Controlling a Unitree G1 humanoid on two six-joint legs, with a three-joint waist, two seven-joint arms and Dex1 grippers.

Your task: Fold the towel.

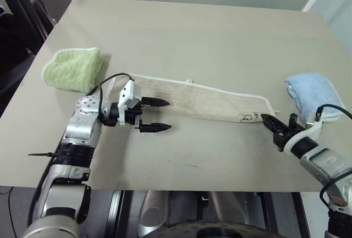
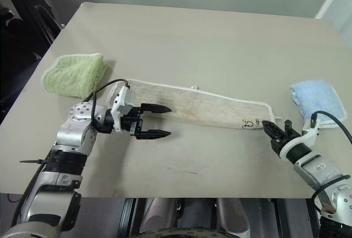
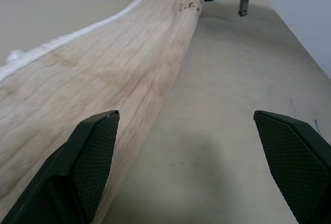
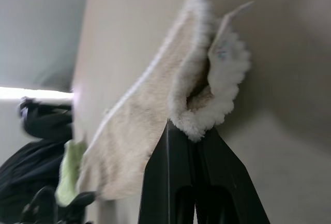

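Where the right pincer pinches the towel, its print is unreadable.

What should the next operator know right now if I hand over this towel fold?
Right gripper: shut on the towel, pinching its end by the printed drawing.
Left gripper: open, hovering at the towel's other end, one finger over the cloth, nothing held.
Towel: lying on the table as a long strip, between the green towel and the blue towel.
Done: right-end grasp.
Left: grasp the left end, then probably bring the ends together.
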